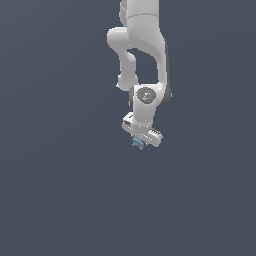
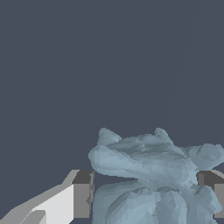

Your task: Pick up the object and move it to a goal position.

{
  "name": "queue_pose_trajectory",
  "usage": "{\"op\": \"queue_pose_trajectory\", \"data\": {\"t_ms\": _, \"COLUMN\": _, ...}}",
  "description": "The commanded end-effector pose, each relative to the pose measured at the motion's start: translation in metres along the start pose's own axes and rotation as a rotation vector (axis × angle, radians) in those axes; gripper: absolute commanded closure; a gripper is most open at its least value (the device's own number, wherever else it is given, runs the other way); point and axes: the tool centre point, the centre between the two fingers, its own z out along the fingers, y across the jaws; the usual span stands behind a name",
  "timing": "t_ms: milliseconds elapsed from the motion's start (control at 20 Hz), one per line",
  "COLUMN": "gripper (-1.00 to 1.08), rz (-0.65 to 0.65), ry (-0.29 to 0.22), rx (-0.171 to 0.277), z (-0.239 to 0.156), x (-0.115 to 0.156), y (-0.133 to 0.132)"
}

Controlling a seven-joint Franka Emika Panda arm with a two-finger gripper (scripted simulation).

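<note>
The object [image 2: 148, 170] is a pale blue-teal, jagged lump. In the wrist view it fills the gap between my two fingers, and both pads touch its sides: one dark pad [image 2: 84, 194] on one side, the other [image 2: 212, 188] on the opposite side. My gripper [image 2: 146, 194] is shut on it. In the exterior view the white arm hangs down from the top, and the gripper [image 1: 140, 140] points downward near the middle of the picture. The object [image 1: 138, 144] shows as a tiny blue speck just under the hand.
A plain dark grey-blue surface [image 1: 60, 200] fills the rest of both views. No other objects, edges or containers show.
</note>
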Motion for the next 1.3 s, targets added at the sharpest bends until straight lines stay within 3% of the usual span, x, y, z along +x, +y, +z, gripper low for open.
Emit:
{"op": "queue_pose_trajectory", "data": {"t_ms": 0, "gripper": 1.08, "rz": 0.0, "ry": -0.001, "rx": -0.001, "z": 0.001, "x": 0.0, "y": 0.0}}
{"op": "queue_pose_trajectory", "data": {"t_ms": 600, "gripper": 1.08, "rz": 0.001, "ry": 0.0, "rx": 0.0, "z": -0.008, "x": 0.002, "y": -0.012}}
{"op": "queue_pose_trajectory", "data": {"t_ms": 1250, "gripper": 1.08, "rz": 0.001, "ry": 0.001, "rx": 0.0, "z": -0.058, "x": 0.017, "y": -0.087}}
